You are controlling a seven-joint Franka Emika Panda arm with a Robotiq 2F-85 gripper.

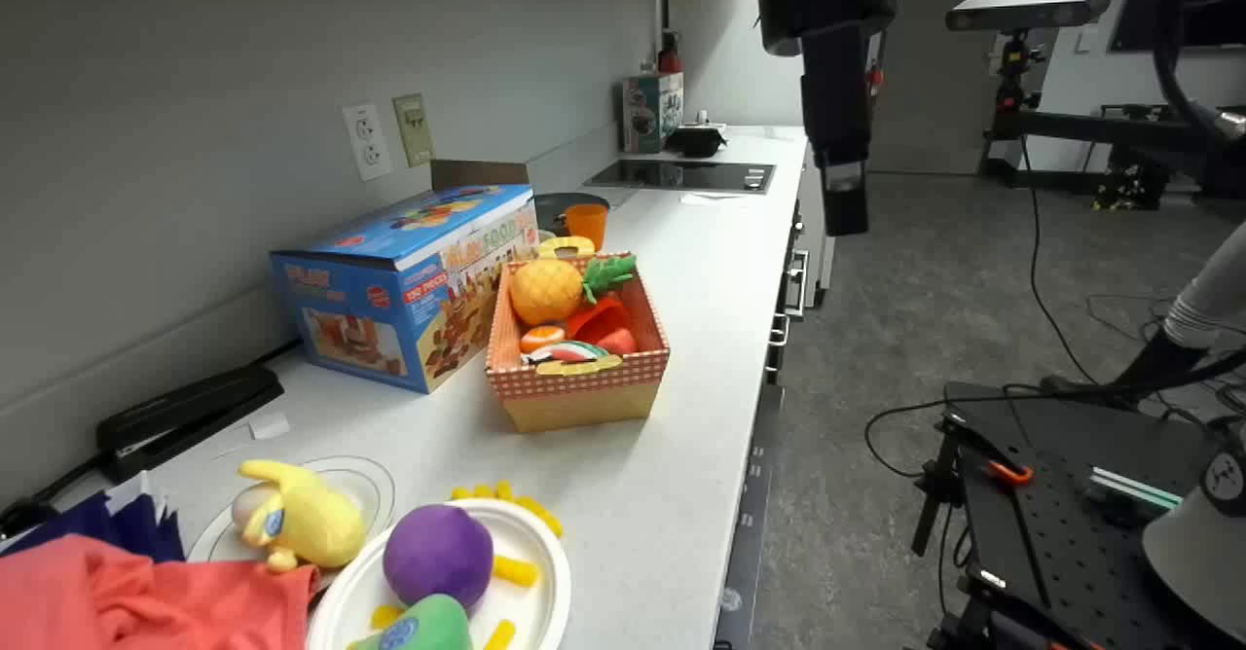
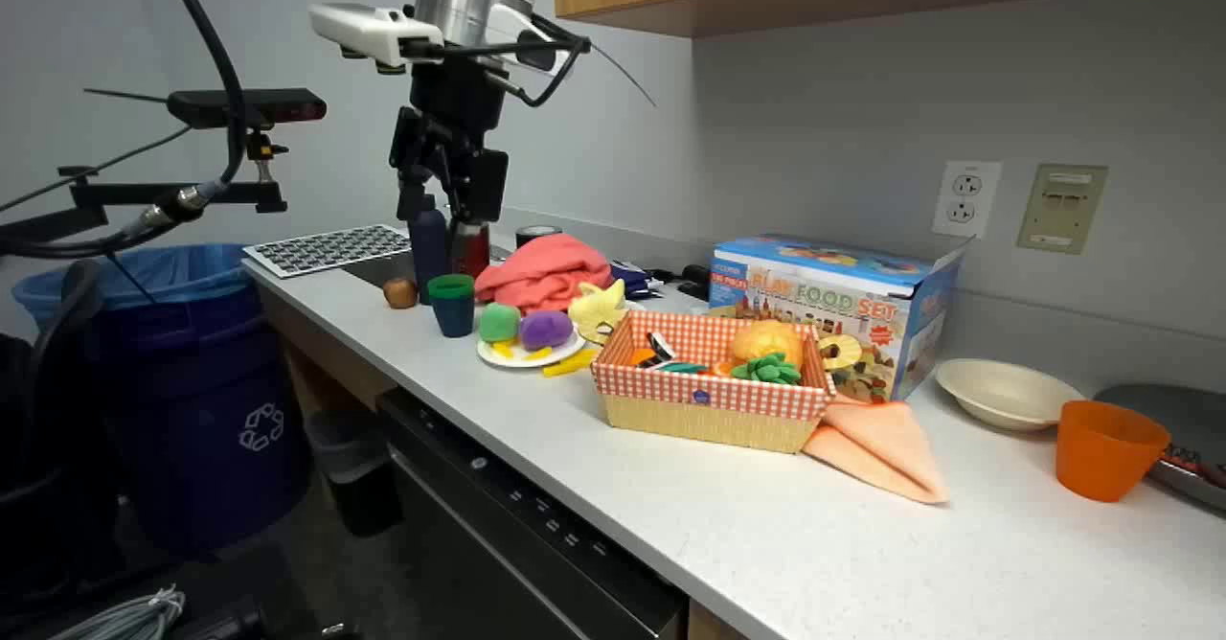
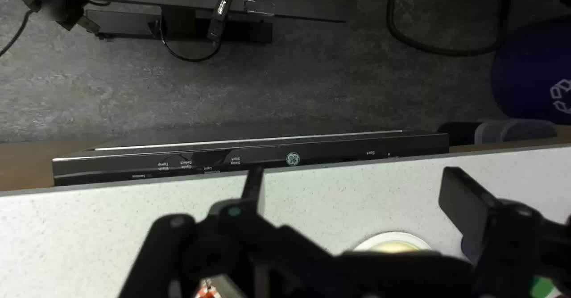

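Jaws spread and empty, the gripper [image 3: 356,188] hangs high before us near the front edge of the counter [image 1: 701,378], best lowered slowly, clear of basket [image 1: 582,409] and plate [image 1: 557,582] inside that edge.

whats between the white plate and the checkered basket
Yellow pieces lie there on the counter, between the white plate and the checkered basket, close by the plate's edge. Both exterior views show them.
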